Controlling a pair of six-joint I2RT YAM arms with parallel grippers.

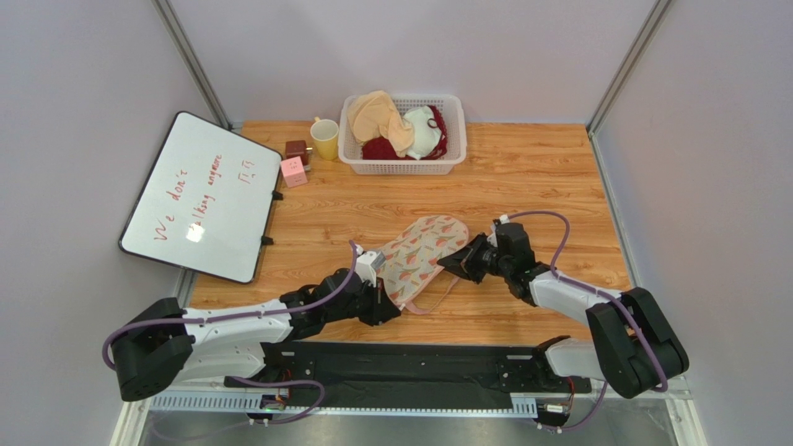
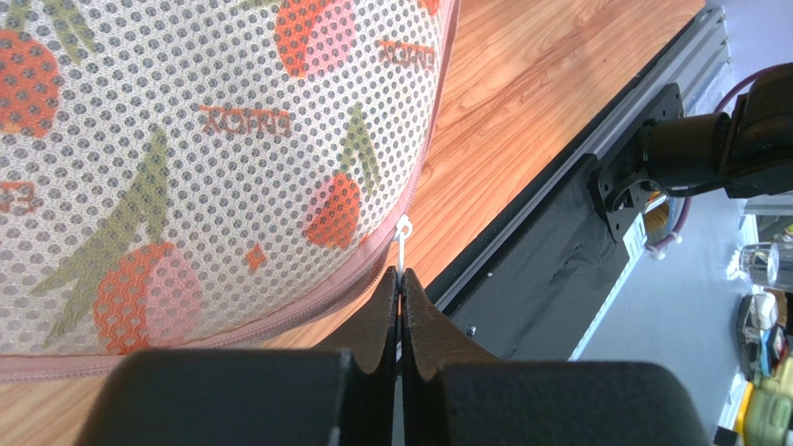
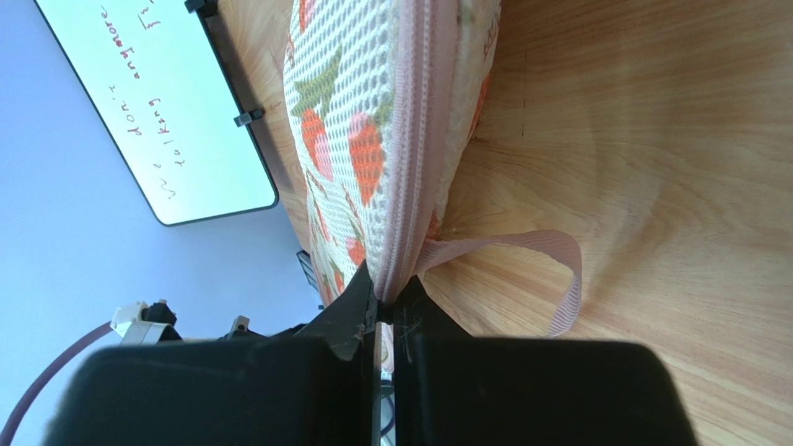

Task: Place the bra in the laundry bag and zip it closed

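Observation:
The laundry bag (image 1: 423, 253), cream mesh with pink-red prints and pink zipper edging, lies flat on the middle of the wooden table. The grey bra is not in view. My left gripper (image 1: 391, 305) is at the bag's near-left edge. In the left wrist view it (image 2: 401, 279) is shut on the white zipper pull (image 2: 403, 242) beside the bag (image 2: 186, 149). My right gripper (image 1: 454, 266) is at the bag's right end. In the right wrist view it (image 3: 384, 302) is shut on the zippered edge of the bag (image 3: 372, 121), next to a pink ribbon loop (image 3: 558, 269).
A white slatted basket (image 1: 400, 167) at the back holds crumpled beige, whitish and dark-red cloths (image 1: 423, 130). A yellow mug (image 1: 325, 139), a brown cube (image 1: 297, 150) and a pink cube (image 1: 294, 172) stand left of it. A whiteboard (image 1: 200, 195) overhangs the left edge.

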